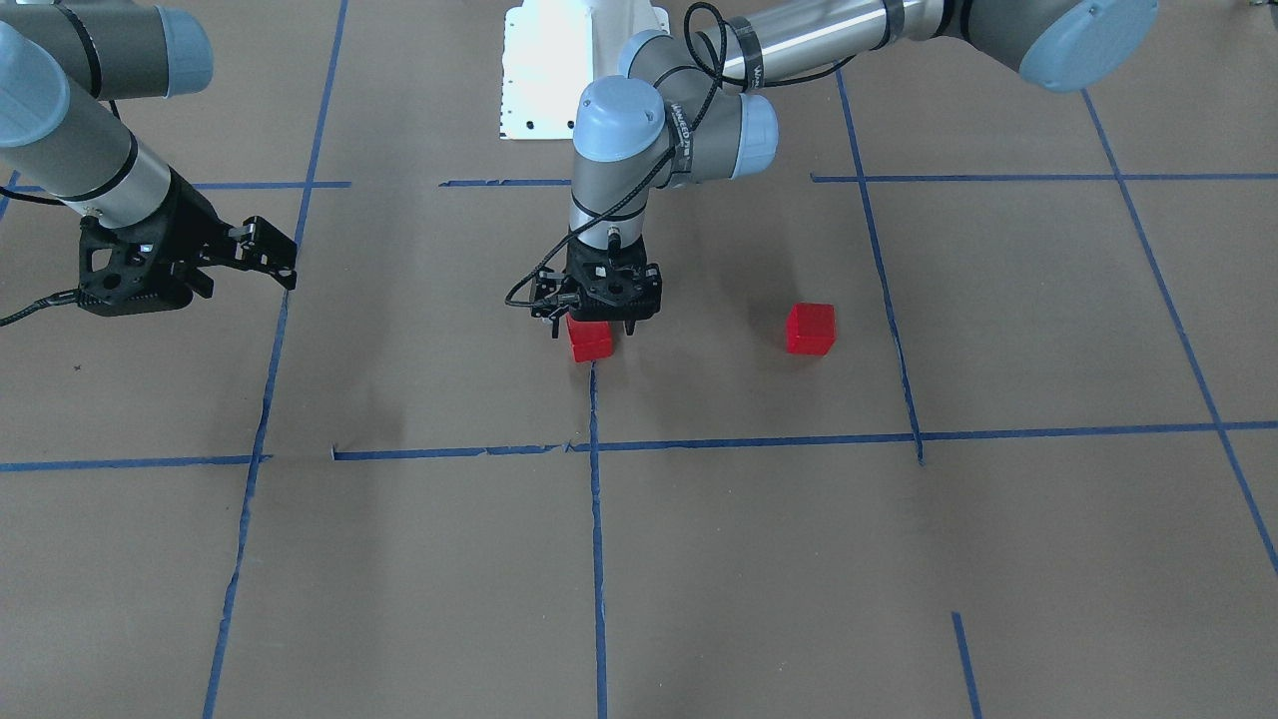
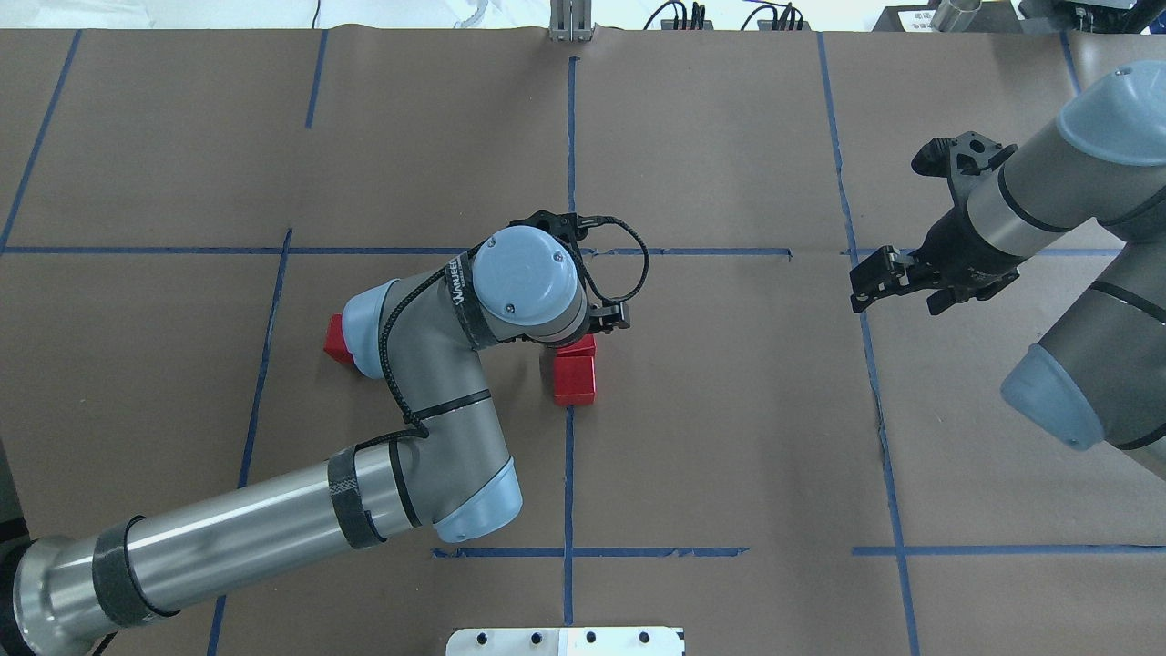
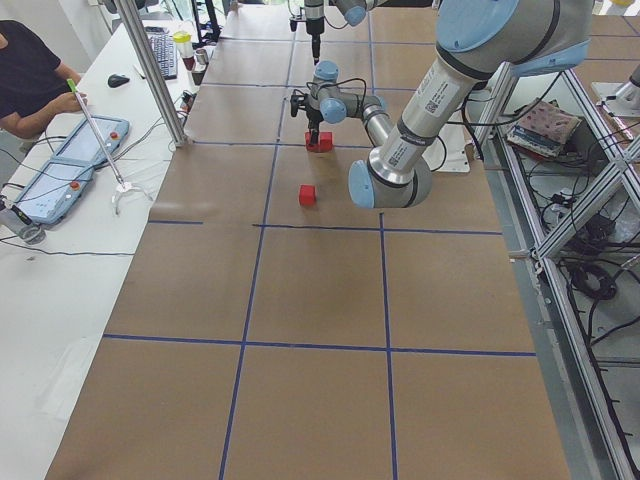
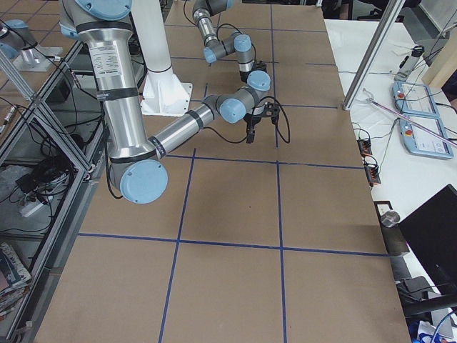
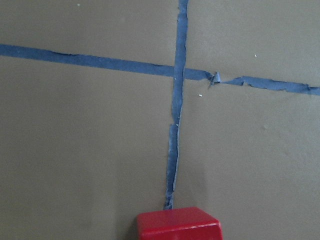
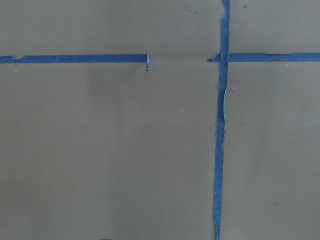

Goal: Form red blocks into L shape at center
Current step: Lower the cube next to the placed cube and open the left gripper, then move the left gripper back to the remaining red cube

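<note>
Exterior front-facing view: the left gripper (image 1: 593, 327) points straight down over the first red block (image 1: 590, 340). Its fingers (image 1: 552, 325) are spread wider than the block and stand on either side of it. This block sits on the vertical blue tape line (image 1: 597, 519), in the center (image 1: 699, 399) of the bench (image 1: 1048, 559). The third red block (image 1: 810, 329) lies alone, well apart from the line on the robot's left side of it. The right gripper (image 1: 268, 256) hangs above the bench, far from the line on the opposite side. Its fingers are spread wide.

Overhead exterior view: the second red block (image 2: 575, 380) also lies on the line, touching the first, which is mostly covered by the left wrist. The third block is half hidden behind the left arm's wrist.

Exterior left view: the near arm's gripper stands over the pair of blocks on the line, and the third block lies apart from them, nearer the camera.

Exterior right view: the near arm's gripper is tilted downward over bare paper, and the blocks cannot be made out.

Left wrist-mounted view: the line runs down to the first block at the bottom edge.

Right wrist-mounted view: only tape and brown paper show.
</note>
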`<state>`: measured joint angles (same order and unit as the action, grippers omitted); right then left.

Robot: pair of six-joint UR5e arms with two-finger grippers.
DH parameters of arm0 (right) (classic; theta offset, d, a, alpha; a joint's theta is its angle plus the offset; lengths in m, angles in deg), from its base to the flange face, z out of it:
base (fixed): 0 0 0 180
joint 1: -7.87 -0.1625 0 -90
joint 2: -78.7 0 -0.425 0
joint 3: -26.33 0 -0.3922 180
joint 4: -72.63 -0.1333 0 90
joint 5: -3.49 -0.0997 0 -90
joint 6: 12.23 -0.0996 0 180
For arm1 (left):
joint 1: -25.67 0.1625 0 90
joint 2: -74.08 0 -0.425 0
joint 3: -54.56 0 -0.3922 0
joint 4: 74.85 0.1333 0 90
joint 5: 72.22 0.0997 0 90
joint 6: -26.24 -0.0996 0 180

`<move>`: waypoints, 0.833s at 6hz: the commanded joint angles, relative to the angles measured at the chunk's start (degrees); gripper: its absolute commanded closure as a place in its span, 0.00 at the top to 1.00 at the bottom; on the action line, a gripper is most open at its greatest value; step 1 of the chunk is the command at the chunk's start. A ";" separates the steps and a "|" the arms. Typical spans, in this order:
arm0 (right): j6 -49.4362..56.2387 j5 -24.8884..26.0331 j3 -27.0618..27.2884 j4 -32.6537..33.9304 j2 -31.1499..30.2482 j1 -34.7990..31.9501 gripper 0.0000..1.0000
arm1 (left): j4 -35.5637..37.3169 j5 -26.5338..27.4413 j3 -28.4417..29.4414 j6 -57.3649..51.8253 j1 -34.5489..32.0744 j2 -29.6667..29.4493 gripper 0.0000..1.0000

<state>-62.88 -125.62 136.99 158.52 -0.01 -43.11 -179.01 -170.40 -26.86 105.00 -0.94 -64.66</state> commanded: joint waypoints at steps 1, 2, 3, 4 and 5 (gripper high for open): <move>0.12 -0.18 0.26 -0.02 -0.04 -0.26 1.00 | 0.19 -0.51 -6.00 -0.44 -2.46 3.44 0.99; 0.12 -0.18 0.26 -0.02 -0.12 -0.26 1.00 | 1.15 -0.86 -11.08 -1.14 -4.57 8.61 0.99; 0.12 -0.26 0.52 -0.02 -0.47 -0.26 1.00 | 2.12 -3.48 -14.96 -8.89 -7.72 13.10 0.99; 0.12 -0.35 1.31 -0.02 -1.00 -0.26 1.00 | 1.95 -5.16 -17.00 -15.67 -10.19 18.10 0.99; -0.06 -0.44 1.75 -0.02 -1.00 -0.26 1.00 | 1.34 -9.17 -17.71 -23.05 -13.26 22.76 0.99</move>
<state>-62.82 -125.98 138.23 158.50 -0.87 -43.37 -177.30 -176.33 -43.31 88.92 -11.35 -46.52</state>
